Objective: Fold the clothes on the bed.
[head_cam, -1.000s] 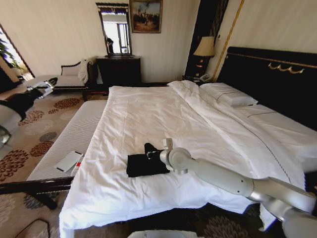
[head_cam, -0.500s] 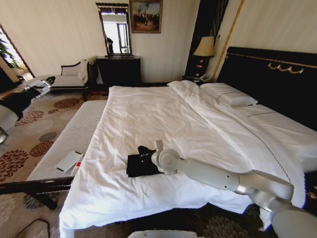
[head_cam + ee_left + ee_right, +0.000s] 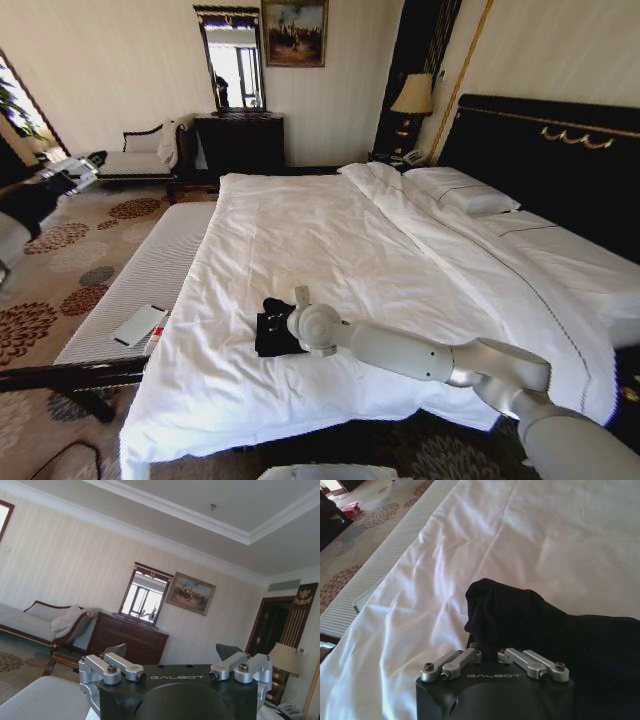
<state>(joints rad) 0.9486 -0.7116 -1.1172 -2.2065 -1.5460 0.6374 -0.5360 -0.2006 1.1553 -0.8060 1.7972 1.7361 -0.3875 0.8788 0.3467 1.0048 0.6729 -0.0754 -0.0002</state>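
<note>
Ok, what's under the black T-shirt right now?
The white duvet of the bed lies under the black T-shirt. The right gripper, starting to open at a raised fold, hides part of it; anything beneath the cloth is covered.

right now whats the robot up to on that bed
The right gripper is starting to open at a bunched fold of the black T-shirt, which lies in a small dark bundle on the white bed near its foot. The right arm reaches across the sheet from the robot's right side. The left gripper is raised off to the robot's left, over the carpet, with its fingers open and nothing in them.
</note>
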